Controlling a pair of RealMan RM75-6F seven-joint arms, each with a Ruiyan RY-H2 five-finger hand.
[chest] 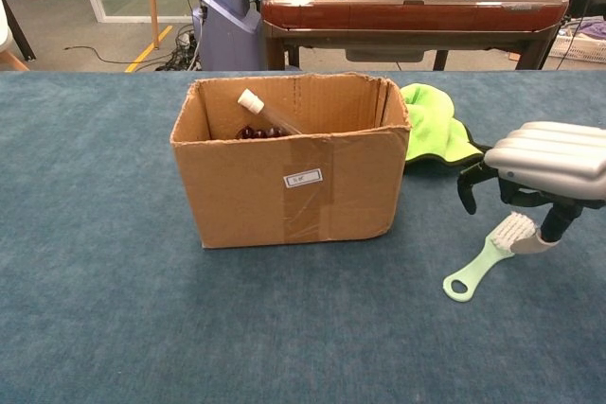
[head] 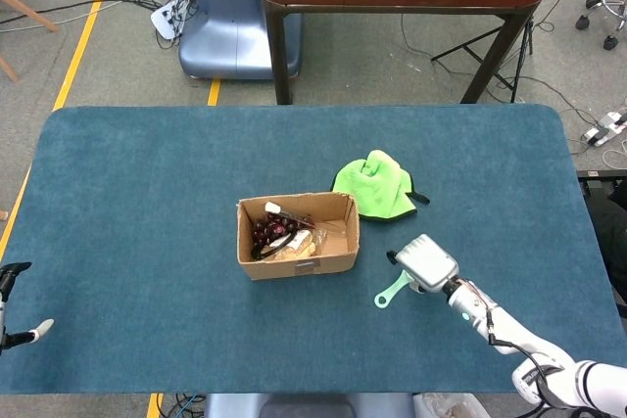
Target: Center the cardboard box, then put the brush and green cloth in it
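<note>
My head camera looks steeply down over the whole table (head: 147, 193); my chest camera sits low, close, facing forward; both share the cardboard box (head: 298, 237)

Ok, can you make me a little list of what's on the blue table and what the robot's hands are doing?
box: brown cardboard box, open top, mid-table, dark items and a white-capped tube inside
cloth: bright green cloth, crumpled, behind the box's right corner, outside it
brush: pale green plastic brush with white bristles, lying on the table right of the box
right hand: silver right hand, over the brush's bristle end, fingers down around it, brush not lifted
left hand: left hand, at the table's left edge, holding nothing
</note>
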